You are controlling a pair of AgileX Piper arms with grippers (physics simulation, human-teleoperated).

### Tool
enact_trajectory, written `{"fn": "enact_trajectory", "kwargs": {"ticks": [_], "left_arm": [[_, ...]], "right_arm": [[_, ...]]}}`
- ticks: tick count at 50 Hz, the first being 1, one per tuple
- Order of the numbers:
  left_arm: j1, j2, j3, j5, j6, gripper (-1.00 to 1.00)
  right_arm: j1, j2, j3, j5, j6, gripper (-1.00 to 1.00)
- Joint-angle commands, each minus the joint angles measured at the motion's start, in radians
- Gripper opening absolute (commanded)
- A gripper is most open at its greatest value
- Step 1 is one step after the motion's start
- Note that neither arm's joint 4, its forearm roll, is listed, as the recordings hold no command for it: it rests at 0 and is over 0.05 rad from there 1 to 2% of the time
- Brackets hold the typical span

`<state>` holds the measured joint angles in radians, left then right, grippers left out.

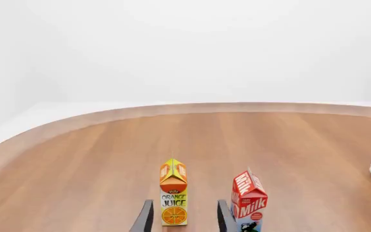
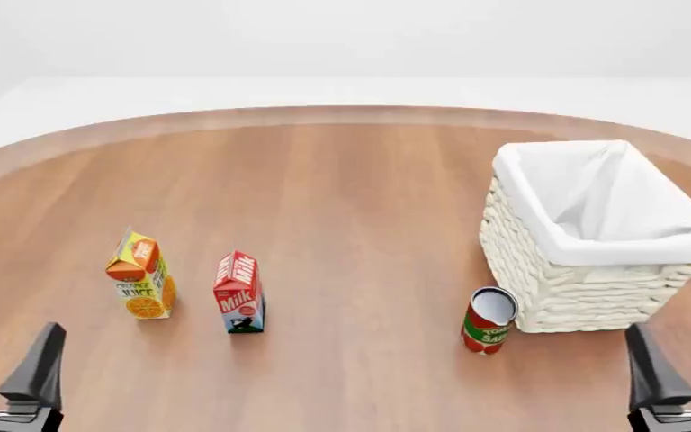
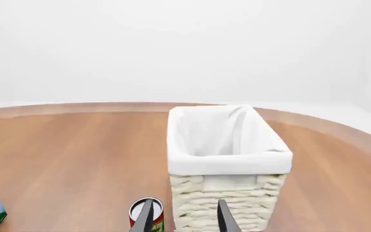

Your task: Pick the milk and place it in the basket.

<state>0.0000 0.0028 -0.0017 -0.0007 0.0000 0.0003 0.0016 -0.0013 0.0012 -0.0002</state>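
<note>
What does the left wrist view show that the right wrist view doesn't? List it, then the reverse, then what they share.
Only the left wrist view shows the orange juice carton, standing upright beside the milk, with the left gripper open in front of it.

Only the right wrist view shows the red can, the basket's white lining and whole opening, and the open right gripper.

Both show the milk, cut off at the right wrist picture's edge, a part of the basket, and the wooden table.

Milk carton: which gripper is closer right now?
Left. The left gripper sits open at the near-left table edge, a short way from the milk. The right gripper, also open, is far across, in front of the can and basket.
</note>
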Motion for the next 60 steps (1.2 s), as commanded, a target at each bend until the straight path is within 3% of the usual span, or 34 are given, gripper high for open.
{"fn": "enact_trajectory", "kwargs": {"ticks": [1, 32, 40, 60], "left_arm": [[0.000, 0.004, -0.003, -0.001, 0.000, 1.00], [0.000, 0.004, -0.003, -0.001, 0.000, 1.00], [0.000, 0.004, -0.003, -0.001, 0.000, 1.00], [0.000, 0.004, -0.003, -0.001, 0.000, 1.00]], "right_arm": [[0.001, 0.003, -0.003, 0.004, 0.000, 1.00], [0.007, 0.079, 0.001, -0.056, 0.017, 1.00], [0.057, 0.102, 0.001, -0.060, 0.042, 1.00], [0.186, 0.355, -0.035, -0.232, 0.054, 1.00]]}}
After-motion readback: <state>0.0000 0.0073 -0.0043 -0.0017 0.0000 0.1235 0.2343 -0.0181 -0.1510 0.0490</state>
